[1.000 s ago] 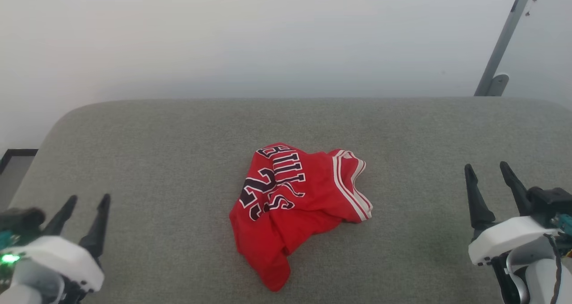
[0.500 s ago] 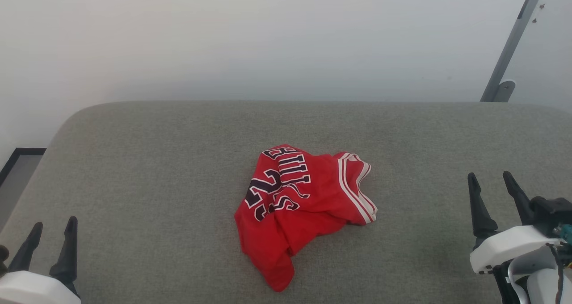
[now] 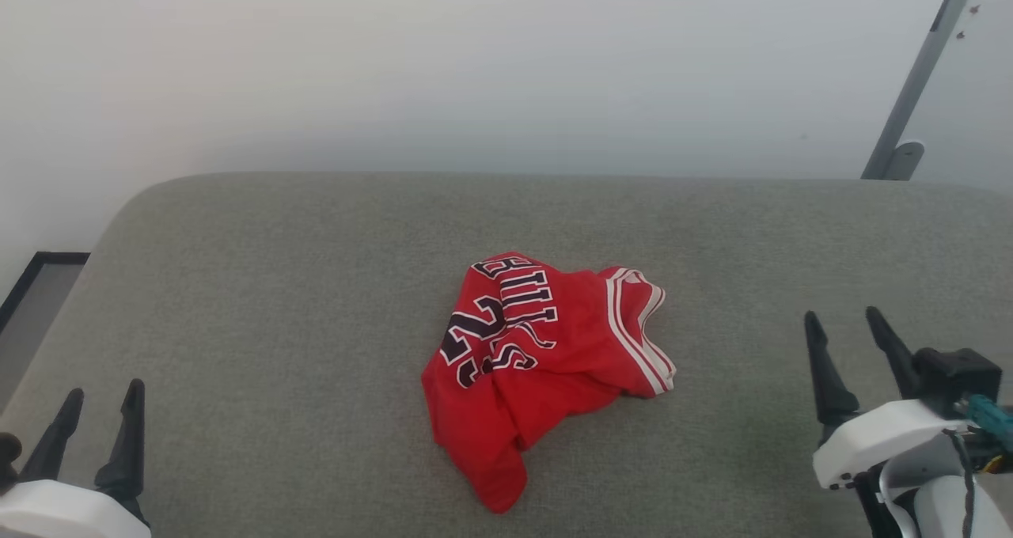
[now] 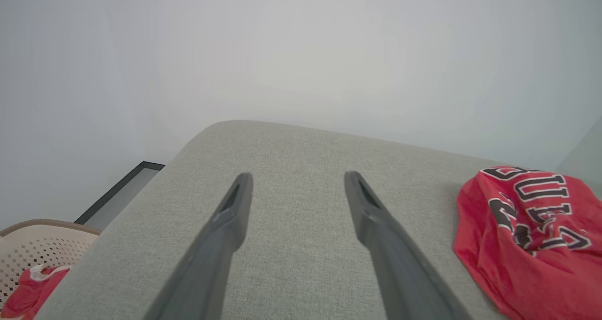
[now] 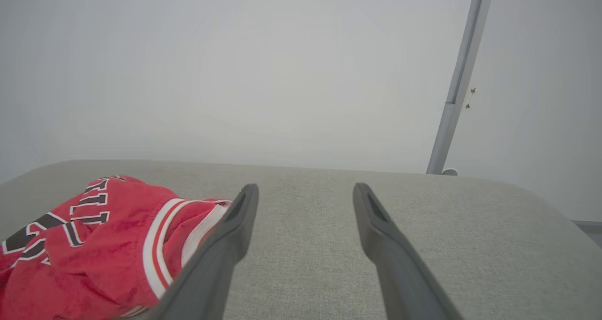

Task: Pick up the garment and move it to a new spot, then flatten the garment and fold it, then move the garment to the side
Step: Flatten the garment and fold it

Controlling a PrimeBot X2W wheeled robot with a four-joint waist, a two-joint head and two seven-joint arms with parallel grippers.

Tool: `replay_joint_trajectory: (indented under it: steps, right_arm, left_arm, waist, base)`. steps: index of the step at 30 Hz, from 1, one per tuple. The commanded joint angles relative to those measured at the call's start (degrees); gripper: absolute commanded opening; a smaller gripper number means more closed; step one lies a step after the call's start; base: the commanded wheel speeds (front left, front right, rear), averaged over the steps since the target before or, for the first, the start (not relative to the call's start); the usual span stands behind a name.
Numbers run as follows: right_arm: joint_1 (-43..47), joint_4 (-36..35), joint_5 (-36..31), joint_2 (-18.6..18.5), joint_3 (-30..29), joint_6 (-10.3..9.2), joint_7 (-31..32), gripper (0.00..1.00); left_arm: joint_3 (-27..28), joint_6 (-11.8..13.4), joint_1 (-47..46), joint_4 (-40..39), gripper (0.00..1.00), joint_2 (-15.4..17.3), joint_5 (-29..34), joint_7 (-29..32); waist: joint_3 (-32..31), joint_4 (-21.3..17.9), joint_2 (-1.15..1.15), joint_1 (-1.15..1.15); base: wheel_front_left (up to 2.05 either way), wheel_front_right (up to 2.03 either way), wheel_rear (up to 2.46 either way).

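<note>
Now: the shirt [image 3: 538,364] is lying in a crumpled heap at the centre of the head view, on the grey fabric-covered counter [image 3: 277,285]. Its black lettering is facing up and running sideways. The striped trim is bunching at the heap's right edge, and a red flap is trailing toward the lower centre of the frame. Nothing is touching it.

The left tool [image 3: 105,389] is sitting at the lower left of the frame, fingers spread wide and gripping nothing, well apart from the shirt. The right tool [image 3: 841,314] is sitting at the lower right, likewise spread and empty, also well apart. Both are pointing up the frame. My reading is that the arms are flanking the heap so either one can go in.

In the left wrist view the shirt is showing at the right edge. A basket [image 4: 42,244] at the lower left corner, off the counter, is holding something red and white; I cannot tell what. In the right wrist view the trim is sitting partly behind one finger.

Judgement: the pick-up is not yet beginning. The cloth is bunching, so a raised fold near the trim is probably offering the easiest pinch. Thin fabric will likely be sagging once lifted. Bare counter on both sides is leaving room for a new spot.
</note>
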Motion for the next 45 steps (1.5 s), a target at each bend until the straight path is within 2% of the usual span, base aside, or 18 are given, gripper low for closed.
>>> replay_joint_trajectory:
  steps: [1,11,18,29,30,31,38,45]
  right_arm:
    - [-0.4,-0.1,0.4,0.2,0.6,0.0,0.5,1.0]
    - [-3.5,1.5,4.1,-1.1,9.9,0.01,5.9,1.0]
    - [-7.5,4.9,8.1,-3.3,17.7,0.0,14.4,1.0]
    - [-13.0,13.6,7.5,-3.8,19.5,0.01,25.2,1.0]
    - [-13.6,14.4,7.1,-3.9,20.0,0.01,25.8,0.44]
    - [-14.2,14.8,6.8,-3.9,20.4,0.01,25.8,0.0]
    - [-15.9,14.5,8.8,-2.9,22.3,0.01,27.0,0.0]
    - [-13.0,6.5,13.7,-3.8,25.4,0.01,32.8,0.0]
  left_arm:
    - [-0.1,0.4,0.1,-0.3,1.0,-0.2,0.0,-0.1]
    - [-1.8,-0.6,-2.1,-1.8,1.0,-2.1,0.9,-0.2]
    - [-3.2,-1.5,-4.6,-1.1,1.0,-3.5,1.4,-0.3]
    - [-4.3,-3.1,-9.1,1.6,1.0,-6.9,2.9,-0.5]
    - [-4.3,-3.2,-9.5,1.9,1.0,-7.3,3.1,-0.5]
    - [-4.3,-3.5,-9.9,2.2,1.0,-7.7,3.0,-0.5]
    - [-2.9,-4.4,-10.9,4.2,1.0,-8.6,3.7,-0.5]
    - [-0.5,-5.1,-8.9,4.6,1.0,-8.4,4.4,-0.5]
  waist:
    - [0.3,0.4,0.0,0.0]
    - [2.6,5.0,0.0,0.0]
    - [6.3,8.2,0.0,0.0]
    - [10.6,11.4,0.0,0.0]
    - [11.0,11.6,0.0,0.0]
    - [11.2,11.8,0.0,0.0]
    - [11.3,11.2,0.0,0.0]
    - [9.3,8.9,0.0,0.0]
  base:
    - [0.0,0.0,0.0]
    - [0.0,0.0,0.0]
    - [0.0,0.0,0.0]
    - [0.0,0.0,0.0]
    - [0.0,0.0,0.0]
    - [0.0,0.0,0.0]
    - [0.0,0.0,0.0]
    - [0.0,0.0,0.0]
